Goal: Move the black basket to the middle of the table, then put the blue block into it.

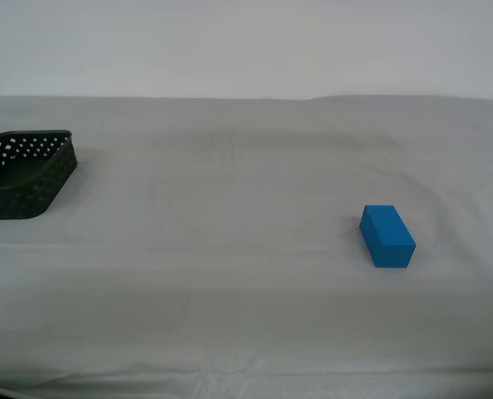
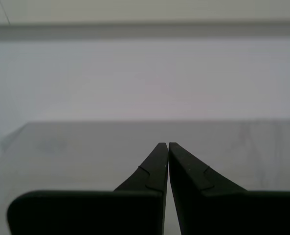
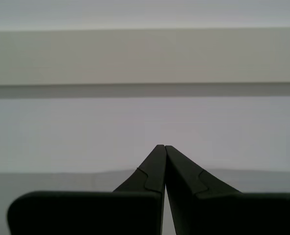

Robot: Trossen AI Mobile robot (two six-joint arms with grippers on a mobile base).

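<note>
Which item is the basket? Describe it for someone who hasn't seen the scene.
Start from the table, covered in pale grey cloth. Follow it to the exterior view's far left edge: the basket sits there, partly cut off by the frame. It is black with hole-patterned sides, unlike the solid blue block on the right.

The black basket (image 1: 22, 173), perforated and upright, sits at the far edge of the cloth-covered surface (image 1: 229, 299) on the exterior view's left, partly cut off by the frame. The blue block (image 1: 387, 236) lies flat, well apart from the basket, toward the exterior view's right.
</note>
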